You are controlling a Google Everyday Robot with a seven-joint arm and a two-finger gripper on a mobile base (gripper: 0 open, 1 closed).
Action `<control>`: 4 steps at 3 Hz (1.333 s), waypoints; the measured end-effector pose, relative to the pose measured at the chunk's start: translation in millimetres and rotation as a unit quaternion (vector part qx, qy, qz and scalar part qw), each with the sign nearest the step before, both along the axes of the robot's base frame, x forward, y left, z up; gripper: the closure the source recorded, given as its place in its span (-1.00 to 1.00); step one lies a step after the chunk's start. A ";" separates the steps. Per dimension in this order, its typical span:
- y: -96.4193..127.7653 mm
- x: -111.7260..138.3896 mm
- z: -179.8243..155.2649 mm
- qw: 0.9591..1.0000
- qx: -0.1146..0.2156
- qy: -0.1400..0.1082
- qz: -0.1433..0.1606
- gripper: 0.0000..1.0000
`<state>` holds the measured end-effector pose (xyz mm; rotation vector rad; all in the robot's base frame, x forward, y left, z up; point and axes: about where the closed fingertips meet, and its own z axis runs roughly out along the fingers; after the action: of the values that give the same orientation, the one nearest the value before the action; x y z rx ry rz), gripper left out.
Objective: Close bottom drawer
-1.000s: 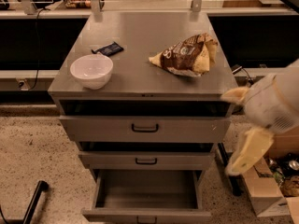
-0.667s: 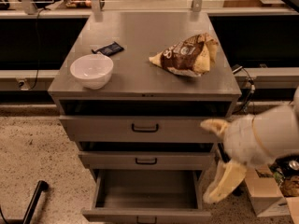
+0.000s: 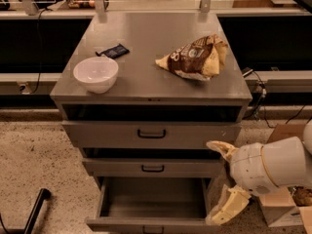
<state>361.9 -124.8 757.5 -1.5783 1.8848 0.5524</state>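
Note:
The bottom drawer (image 3: 152, 223) of the grey metal cabinet stands pulled out, its plain grey box inside bare, its front panel at the lower edge of the view with a small dark loop handle. My gripper (image 3: 220, 182) is at the drawer's right side, just off its right wall. Its two cream fingers are spread wide: one fingertip (image 3: 214, 146) is up by the middle drawer (image 3: 153, 168), the other fingertip (image 3: 225, 207) is down by the bottom drawer's right front corner. It holds nothing.
On the cabinet top (image 3: 156, 43) sit a white bowl (image 3: 96, 73), a brown chip bag (image 3: 194, 57) and a small dark packet (image 3: 113, 51). The top drawer (image 3: 151, 133) is slightly out. A cardboard box (image 3: 282, 204) stands on the floor at right. A dark pole (image 3: 34, 213) lies at lower left.
My arm and gripper have moved left and down, from beside the cabinet's right edge to close against the right side of the open bottom drawer. The drawer has not moved.

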 end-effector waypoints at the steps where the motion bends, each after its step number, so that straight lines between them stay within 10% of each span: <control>1: -10.5 -1.9 -26.8 1.000 0.016 -0.012 0.006 -1.00; 3: -85.5 -21.8 -136.2 0.990 0.113 -0.080 -0.039 -1.00; 4: -80.1 -25.2 -163.9 0.986 0.138 -0.092 -0.024 -1.00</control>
<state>336.6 -204.9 593.7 -1.3520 1.6257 0.5967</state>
